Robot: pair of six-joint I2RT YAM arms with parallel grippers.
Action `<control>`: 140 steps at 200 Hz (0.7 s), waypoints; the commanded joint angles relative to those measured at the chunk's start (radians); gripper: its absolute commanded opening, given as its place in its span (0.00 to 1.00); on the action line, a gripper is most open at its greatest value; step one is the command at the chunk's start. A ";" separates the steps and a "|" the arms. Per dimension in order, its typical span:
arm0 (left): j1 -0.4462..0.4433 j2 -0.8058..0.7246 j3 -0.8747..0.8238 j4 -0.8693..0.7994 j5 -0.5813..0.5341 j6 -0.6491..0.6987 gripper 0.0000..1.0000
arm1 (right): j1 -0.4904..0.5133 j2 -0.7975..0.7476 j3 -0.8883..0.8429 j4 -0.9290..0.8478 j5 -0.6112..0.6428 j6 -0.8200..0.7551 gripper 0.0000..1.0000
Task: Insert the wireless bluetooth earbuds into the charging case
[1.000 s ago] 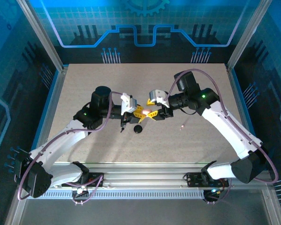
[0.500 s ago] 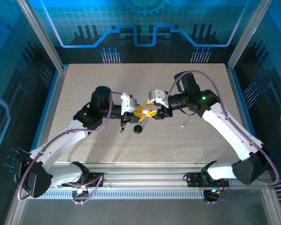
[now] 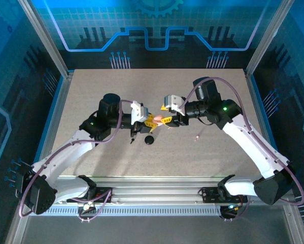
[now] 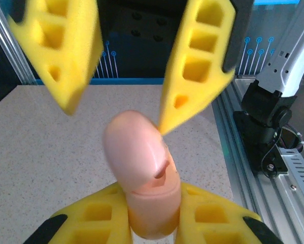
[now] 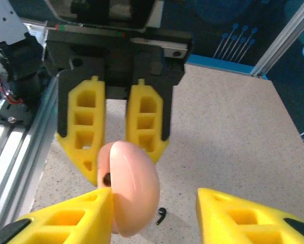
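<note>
Top: speckled beige table (image 3: 91,91), blue circuit-print walls (image 3: 202,25), alu frame (image 3: 45,39). L gripper (image 3: 150,121) & R gripper (image 3: 165,119) meet mid-table at pink case (image 3: 157,122). Black case (image 3: 149,139) lies at its 6. Pale earbud (image 3: 197,136) on table at R gripper's 4, axis approx 1-7.
L wrist: L gripper clamped on pink case, long axis 6-12, dome at 12.
R wrist: R gripper's jaws apart, case against 1 of them. Black earbud (image 5: 162,215) on table at case's 5, stem toward 7.
</note>
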 commanded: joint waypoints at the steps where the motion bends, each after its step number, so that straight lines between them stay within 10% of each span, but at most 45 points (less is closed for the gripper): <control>1: -0.009 -0.008 0.000 -0.019 0.045 0.031 0.17 | -0.020 -0.016 -0.008 0.058 0.055 0.023 0.46; 140: -0.002 -0.005 -0.083 0.156 -0.001 -0.092 0.16 | -0.028 -0.065 -0.073 0.171 0.102 0.189 0.50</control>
